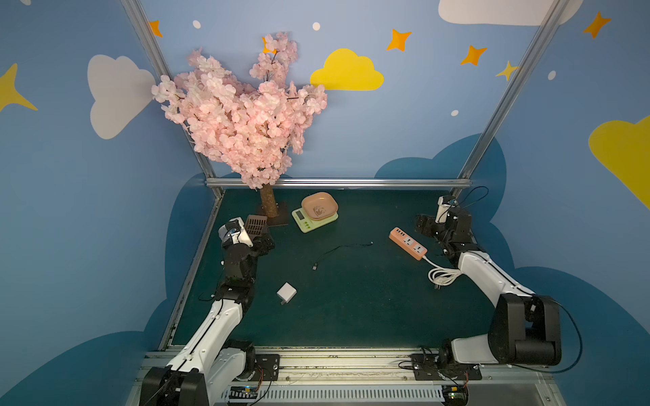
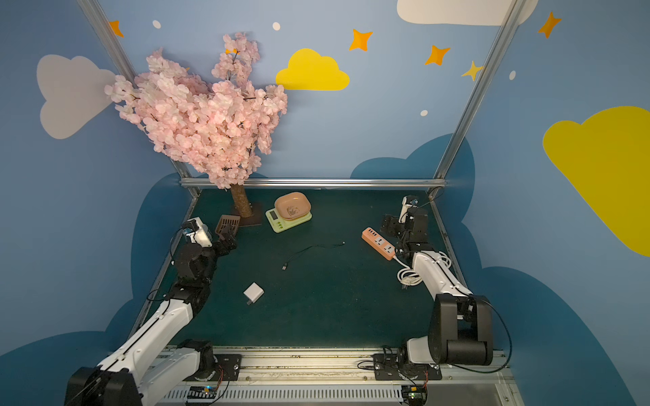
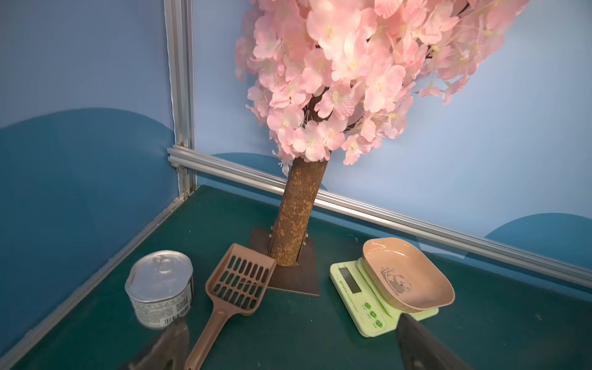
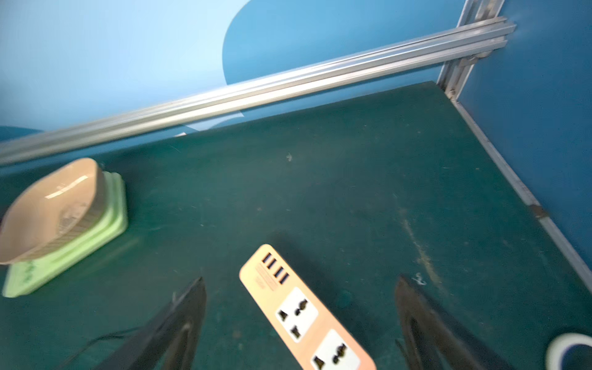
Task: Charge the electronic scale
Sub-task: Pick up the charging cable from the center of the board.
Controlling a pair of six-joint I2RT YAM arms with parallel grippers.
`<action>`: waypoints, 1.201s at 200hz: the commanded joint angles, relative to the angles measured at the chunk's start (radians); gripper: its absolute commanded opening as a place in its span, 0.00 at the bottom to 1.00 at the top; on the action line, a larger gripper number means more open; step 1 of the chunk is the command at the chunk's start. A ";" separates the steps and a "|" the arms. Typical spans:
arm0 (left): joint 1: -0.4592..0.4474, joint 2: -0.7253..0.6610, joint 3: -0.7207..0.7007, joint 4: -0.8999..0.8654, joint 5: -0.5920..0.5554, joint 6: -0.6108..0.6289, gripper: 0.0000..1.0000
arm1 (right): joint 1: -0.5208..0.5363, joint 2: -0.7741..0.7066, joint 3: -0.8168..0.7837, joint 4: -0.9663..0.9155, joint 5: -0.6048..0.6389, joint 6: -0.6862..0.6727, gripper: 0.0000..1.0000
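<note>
Left gripper (image 3: 291,320): released, empty, jaws wide, scoop (image 3: 238,282) handle between them, can (image 3: 160,288) just beside. Right gripper (image 4: 300,278): released, empty, jaws either side of the power strip (image 4: 304,314); contact cannot be told. Scale (image 1: 306,222) sits at the back of the counter (image 1: 351,316), just beside the tree (image 1: 268,205) base, dish (image 1: 319,205) on top, apart from both grippers. Cable (image 1: 343,247) lies mid-counter, both ends free. Charger (image 1: 286,291) lies nearer the front, apart from it.
</note>
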 commanded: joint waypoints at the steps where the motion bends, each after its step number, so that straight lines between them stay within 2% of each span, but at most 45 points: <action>1: 0.001 -0.019 0.015 -0.174 0.094 -0.103 1.00 | -0.008 0.103 0.106 -0.199 -0.111 0.155 0.92; 24: 0.001 -0.025 0.027 -0.171 0.209 -0.109 1.00 | -0.010 0.215 0.281 -0.382 -0.282 0.083 0.91; 46: 0.001 -0.011 0.029 -0.150 0.274 -0.125 1.00 | 0.012 0.303 0.368 -0.419 -0.456 0.085 0.89; 88: 0.000 0.060 0.064 -0.179 0.312 -0.134 1.00 | 0.141 0.393 0.435 -0.458 -0.566 0.113 0.78; 110: 0.004 0.093 0.070 -0.176 0.334 -0.117 1.00 | 0.231 0.409 0.456 -0.464 -0.599 0.044 0.74; 144: 0.019 0.141 0.093 -0.204 0.375 -0.115 1.00 | 0.359 0.425 0.502 -0.537 -0.573 -0.221 0.70; 189: 0.035 0.150 0.099 -0.208 0.424 -0.118 1.00 | 0.513 0.497 0.592 -0.678 -0.403 -0.607 0.69; 215: 0.037 0.144 0.098 -0.209 0.439 -0.120 1.00 | 0.561 0.555 0.641 -0.709 -0.372 -0.771 0.69; 240: 0.038 0.136 0.098 -0.218 0.445 -0.121 1.00 | 0.594 0.620 0.712 -0.739 -0.351 -0.859 0.69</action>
